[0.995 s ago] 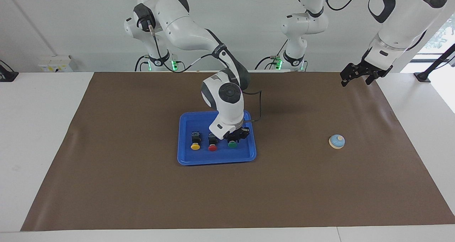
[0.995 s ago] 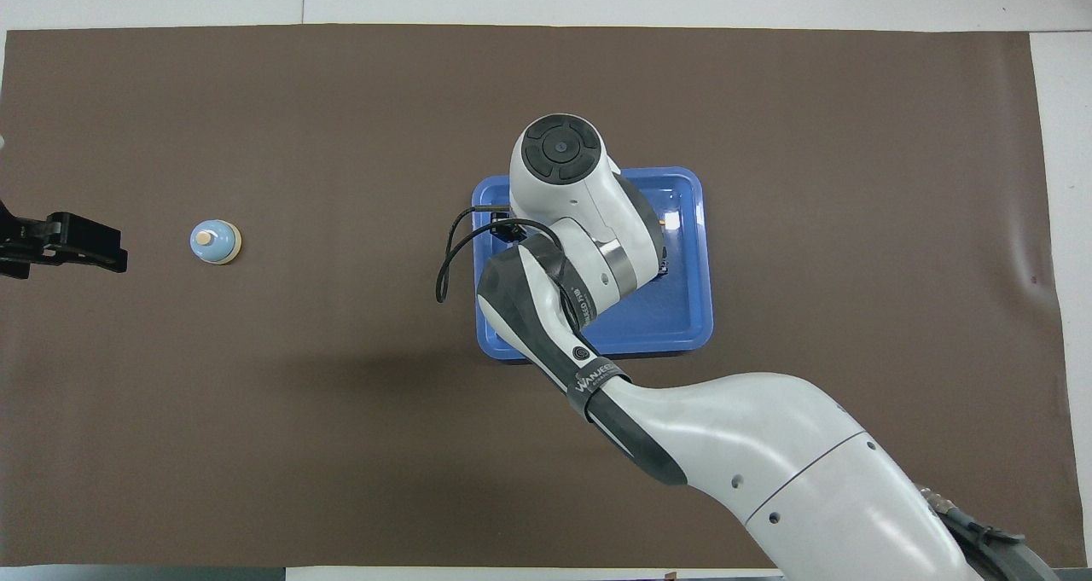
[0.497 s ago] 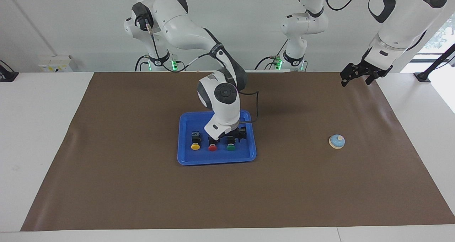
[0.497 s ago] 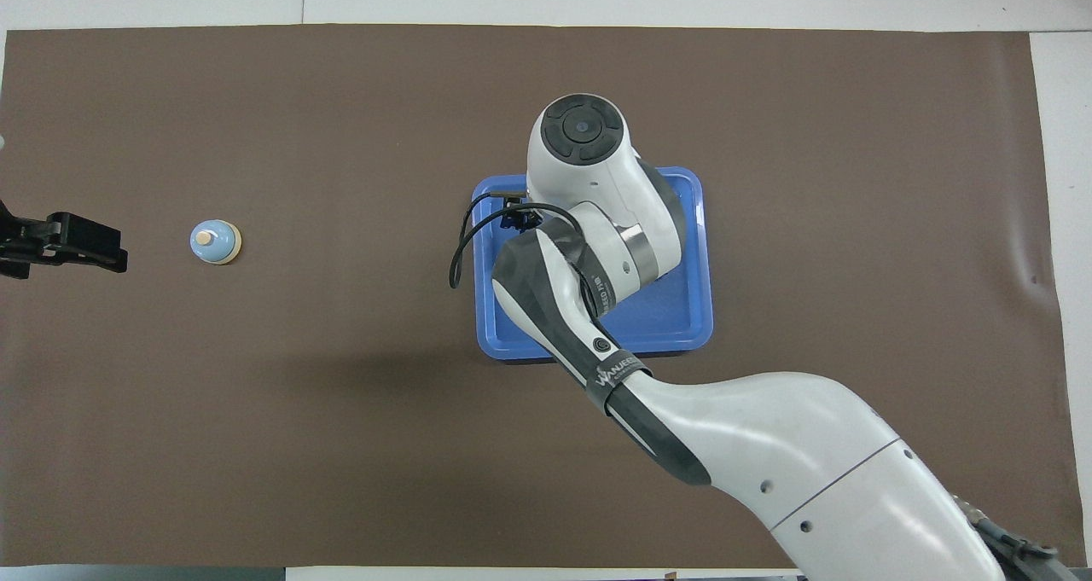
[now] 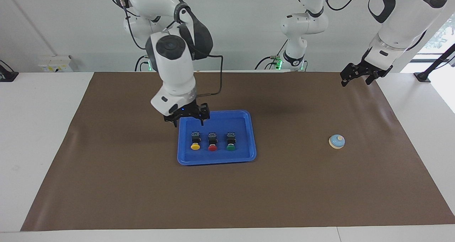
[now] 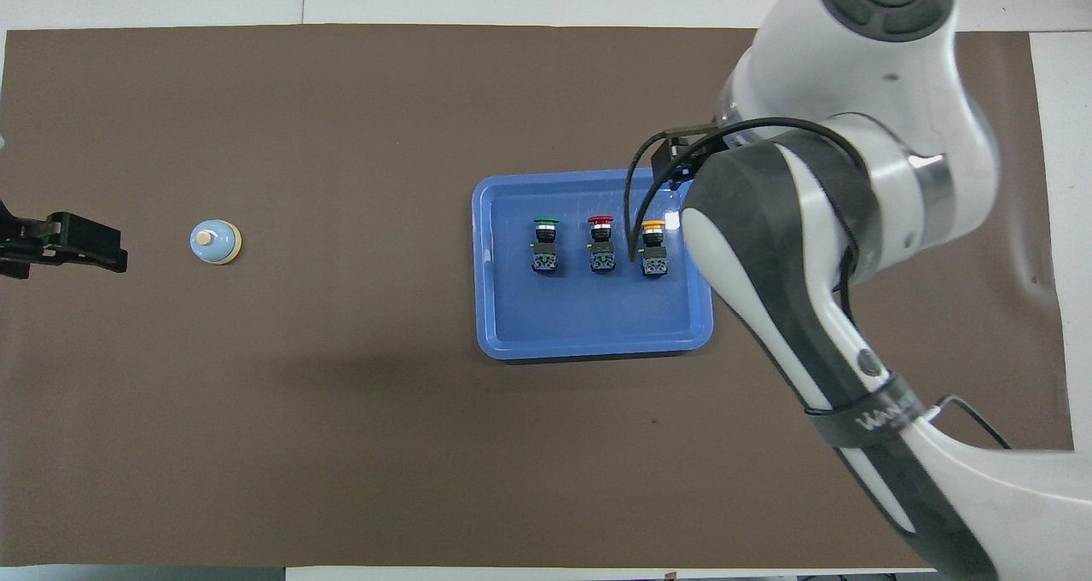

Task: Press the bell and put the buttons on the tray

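Two grippers, three buttons, one tray, one bell, listed from the robots' end of the table outward.

Left gripper (image 5: 359, 75): raised over the brown mat (image 5: 142, 185) at the left arm's end of the table, fingers spread, holding nothing; the arm waits.

Right gripper (image 5: 188, 118): up in the air over the tray's edge at the corner toward the right arm's end, fingers parted, empty, clear of every button.

Tray (image 5: 217, 158): blue, shallow, flat on the mat near the table's middle.

Buttons, all inside the tray in one row, apart from one another, black bodies toward the robots and caps pointing away:
- yellow button (image 5: 195, 142), toward the right arm's end;
- red button (image 5: 212, 143), between the other two;
- green button (image 5: 231, 142), toward the left arm's end.

Bell (image 5: 337, 141): light-blue dome, cream knob, upright on the mat, well apart from the tray toward the left arm's end, about level with the button row.
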You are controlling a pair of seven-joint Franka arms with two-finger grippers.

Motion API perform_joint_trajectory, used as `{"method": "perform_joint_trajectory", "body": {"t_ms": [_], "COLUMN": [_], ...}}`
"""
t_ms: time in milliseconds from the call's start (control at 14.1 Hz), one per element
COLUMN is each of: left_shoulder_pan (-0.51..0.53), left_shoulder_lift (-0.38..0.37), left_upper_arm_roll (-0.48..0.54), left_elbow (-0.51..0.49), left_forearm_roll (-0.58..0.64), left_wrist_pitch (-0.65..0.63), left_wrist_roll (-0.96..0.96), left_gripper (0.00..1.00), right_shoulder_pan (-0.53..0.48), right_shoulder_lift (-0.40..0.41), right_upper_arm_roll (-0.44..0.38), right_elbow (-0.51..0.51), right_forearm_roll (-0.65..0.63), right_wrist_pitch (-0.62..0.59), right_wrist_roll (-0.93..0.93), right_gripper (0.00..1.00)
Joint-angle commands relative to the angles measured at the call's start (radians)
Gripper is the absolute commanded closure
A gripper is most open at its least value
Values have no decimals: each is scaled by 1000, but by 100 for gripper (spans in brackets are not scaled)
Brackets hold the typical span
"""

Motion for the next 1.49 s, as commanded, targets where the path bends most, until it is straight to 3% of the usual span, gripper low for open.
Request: {"method": "perform_joint_trajectory", "body": {"t_ms": [0, 142, 497, 782, 1421], "left_shoulder_pan": [-1, -1, -1, -1, -1], "left_shoulder_lift": [-9, -9, -9, -9, -9], "left_upper_arm_roll": [2, 2, 2, 2, 2], "left_elbow": [3, 3, 3, 3, 3], "left_forearm_roll": [8, 8, 8, 8, 8], "left_wrist_pitch": [-15, -15, -15, -15, -22], "left_wrist_roll": [-10, -10, -10, -10, -10], "left_gripper": [0, 0, 0, 0, 0], "right_shoulder_pan": [-75, -142, -268, -319, -322], "right_shoulder_lift": [-93, -169, -367, -366, -363], "right_upper_arm_roll": [10, 10, 10, 10, 7], "right_elbow": [-68, -141, -328, -327, -318], "right_forearm_roll": [-6, -6, 0, 0, 60], "right_wrist_pitch": [-67, -78, -82, -50, -76], "right_wrist_roll": [-126, -232, -247, -246, -243], "right_gripper": [0, 0, 0, 0, 0]}}
